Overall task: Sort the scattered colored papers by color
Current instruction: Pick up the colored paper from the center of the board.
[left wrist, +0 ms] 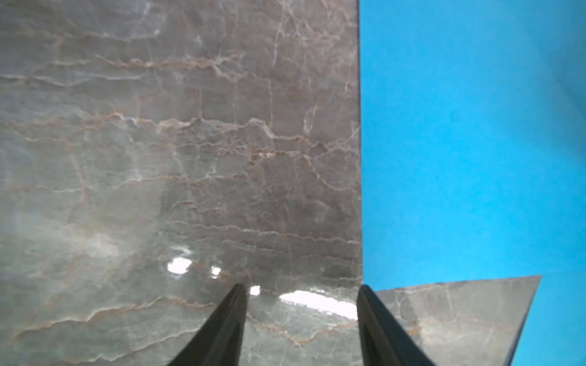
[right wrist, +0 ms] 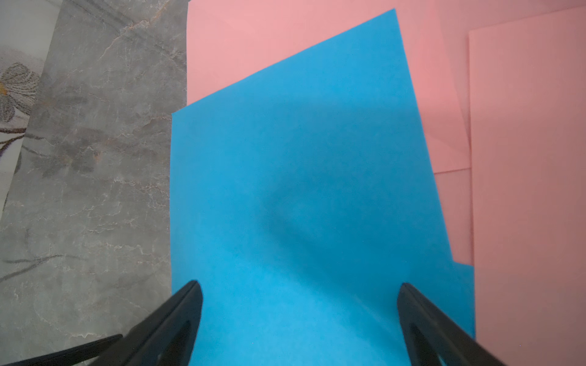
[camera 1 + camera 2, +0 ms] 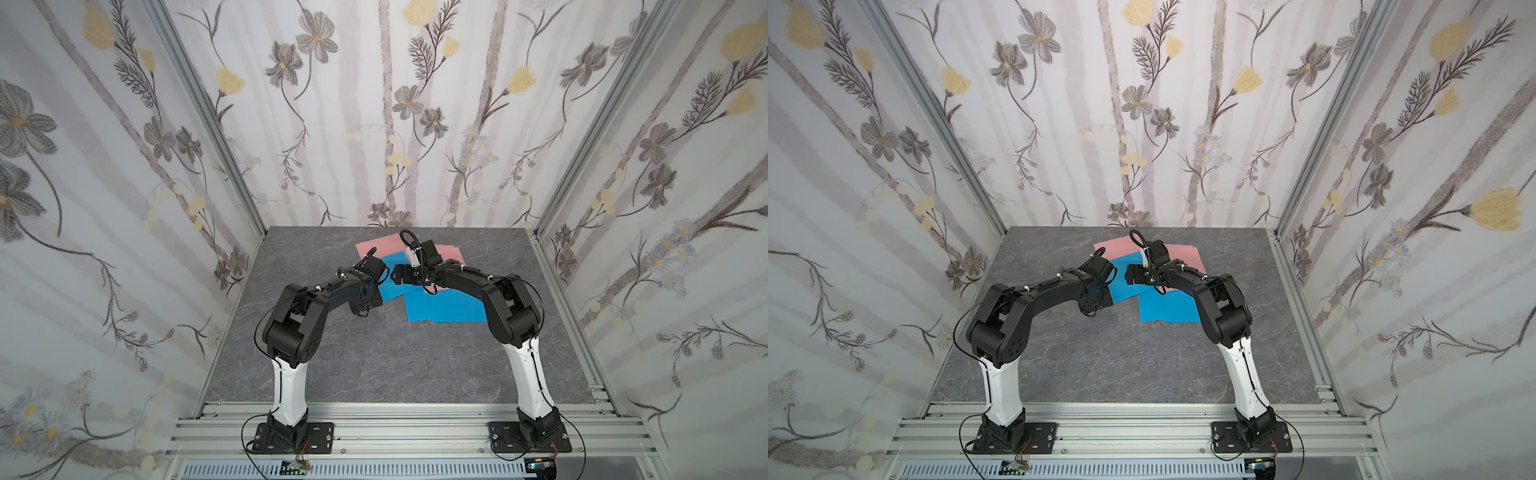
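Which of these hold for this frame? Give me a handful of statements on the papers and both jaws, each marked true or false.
1. The right gripper hangs with its jaws apart over a blue paper. True.
2. That blue paper overlaps a pink paper. True.
3. The left gripper is clamped on a pink paper. False: its jaws stand apart with bare marble table between them, beside a blue paper's edge.
4. All the papers are one color. False: blue and pink both show.
5. The papers are already in separate piles by color. False: they overlap in both top views.
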Robot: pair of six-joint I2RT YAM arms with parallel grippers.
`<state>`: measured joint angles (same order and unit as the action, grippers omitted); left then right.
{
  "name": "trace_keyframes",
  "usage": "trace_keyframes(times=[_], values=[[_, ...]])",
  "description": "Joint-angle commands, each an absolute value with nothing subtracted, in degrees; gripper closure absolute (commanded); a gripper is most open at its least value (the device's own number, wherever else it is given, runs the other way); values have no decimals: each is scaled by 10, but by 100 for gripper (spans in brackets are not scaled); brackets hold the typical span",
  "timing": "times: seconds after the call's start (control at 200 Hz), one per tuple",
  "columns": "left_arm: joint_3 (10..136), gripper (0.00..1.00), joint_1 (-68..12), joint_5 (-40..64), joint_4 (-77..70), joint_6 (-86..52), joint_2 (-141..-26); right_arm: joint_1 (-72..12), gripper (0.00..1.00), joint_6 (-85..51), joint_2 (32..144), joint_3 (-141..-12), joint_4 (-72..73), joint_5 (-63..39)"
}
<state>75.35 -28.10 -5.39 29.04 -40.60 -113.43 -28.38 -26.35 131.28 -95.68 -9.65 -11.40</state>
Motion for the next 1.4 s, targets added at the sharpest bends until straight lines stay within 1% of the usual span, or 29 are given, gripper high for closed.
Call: trace_keyframes(times=[0.0,0.05,0.115,0.195,0.245,0.365,0.465,0.56,1.039,1.074,1.194,1.234,1.279,1.309,1.384,1.399], values=[[735,27,-276,-48,263,-386,-1130,-286,5,-286,1326,-946,-224,-159],[730,25,-270,-44,248,-383,-1132,-286,5,-286,1326,-945,-224,-159],[721,25,-258,-32,218,-382,-1138,-286,5,-286,1326,-943,-223,-160],[686,25,-231,29,138,-395,-1144,-284,5,-287,1326,-941,-222,-163],[661,25,-214,89,75,-415,-1152,-284,5,-287,1326,-941,-222,-165],[602,24,-184,188,-58,-500,-1177,-282,5,-287,1324,-941,-223,-164],[568,24,-176,255,-148,-583,-1205,-282,5,-287,1324,-942,-222,-165],[566,24,-178,266,-146,-610,-1219,-282,4,-282,1325,-946,-220,-169],[569,24,-176,256,-128,-604,-1238,-283,4,-280,1330,-950,-217,-178],[569,27,-176,256,-128,-603,-1239,-284,4,-281,1331,-948,-216,-178],[569,51,-176,254,-124,-603,-1240,-284,4,-280,1333,-947,-215,-178],[571,60,-176,250,-113,-604,-1238,-284,4,-279,1332,-947,-215,-177],[574,76,-176,243,-96,-601,-1236,-284,4,-279,1330,-947,-216,-176],[577,85,-176,239,-84,-598,-1233,-283,4,-278,1329,-947,-216,-177],[585,99,-177,226,-52,-581,-1223,-284,4,-277,1325,-947,-216,-175],[586,100,-177,223,-46,-578,-1221,-284,4,-277,1325,-947,-216,-175]])
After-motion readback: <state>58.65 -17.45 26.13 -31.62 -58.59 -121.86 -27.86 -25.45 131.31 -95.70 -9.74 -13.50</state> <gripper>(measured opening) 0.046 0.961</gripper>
